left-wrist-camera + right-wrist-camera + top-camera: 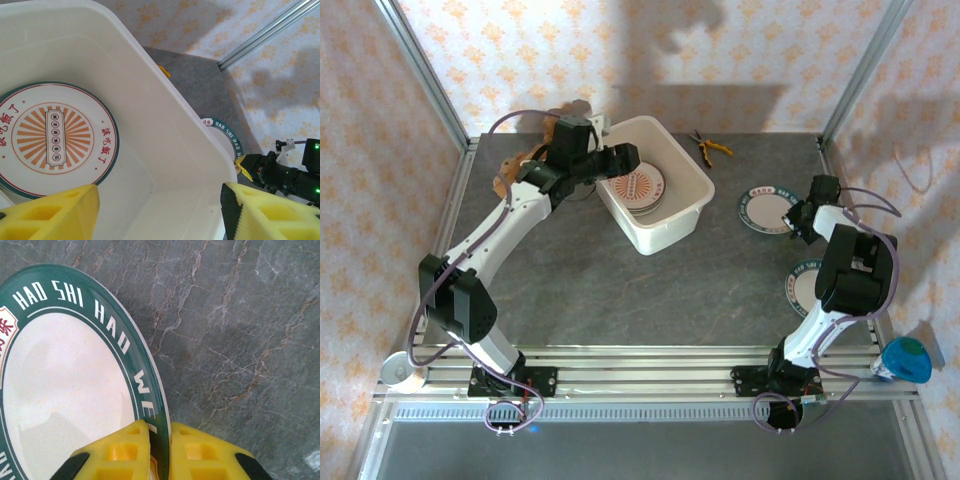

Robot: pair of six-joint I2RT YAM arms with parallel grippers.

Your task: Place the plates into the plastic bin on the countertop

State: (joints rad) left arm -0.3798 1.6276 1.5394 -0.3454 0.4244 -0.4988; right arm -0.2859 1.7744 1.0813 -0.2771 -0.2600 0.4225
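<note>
Your right gripper [160, 440] pinches the green-rimmed plate [65, 390] by its edge, so lift it level toward the plastic bin [670, 228], where your left gripper [160, 210] hangs wide open, empty.

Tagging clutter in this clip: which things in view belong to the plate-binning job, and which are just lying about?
Job: plastic bin; sunburst plate inside it; green-rimmed plate, rim pinched by the right gripper; second green-rimmed plate, partly covered; left gripper, open above the bin.
Lying about: yellow-handled pliers beside the bin; brown item at far left; blue object at the near right corner.
</note>
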